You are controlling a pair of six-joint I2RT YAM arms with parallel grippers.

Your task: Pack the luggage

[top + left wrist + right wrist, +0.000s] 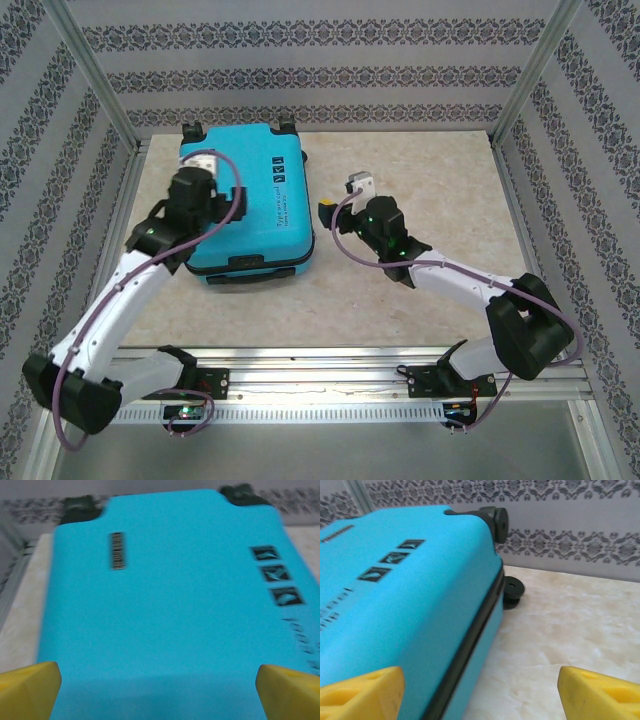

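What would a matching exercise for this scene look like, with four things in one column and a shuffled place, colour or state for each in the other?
Things:
1 luggage
2 wheels
3 left arm's fingers
4 right arm's fingers

Descriptions:
A open, beside the luggage's right side
B black, at the luggage's far end
C turquoise, shut, lying flat
D open, above the luggage's top face

Pairs: 1-C, 2-B, 3-D, 4-A

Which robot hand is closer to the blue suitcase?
Left. The left hand hovers right over the suitcase top; the right hand is beside its right edge.
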